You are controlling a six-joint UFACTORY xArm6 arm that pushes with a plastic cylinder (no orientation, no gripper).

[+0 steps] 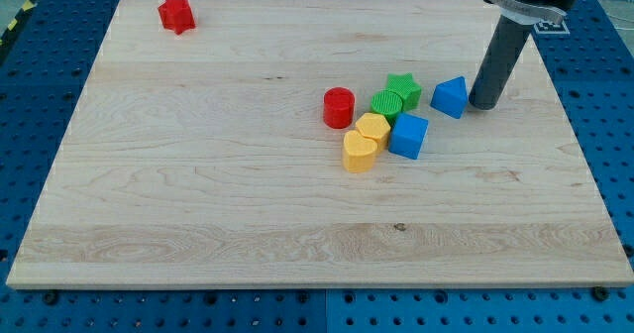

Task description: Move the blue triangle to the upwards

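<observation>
The blue triangle (450,97) lies on the wooden board (198,194), right of centre. My tip (483,105) stands on the board just to the triangle's right, very close to it, perhaps touching its right edge. The dark rod rises from there to the view's top right.
Left of the triangle lies a cluster: a green star-like block (403,89), a green block (386,103), a blue cube (408,135), two yellow blocks (372,128) (359,151) and a red cylinder (339,107). A red star (176,14) sits at the top left corner.
</observation>
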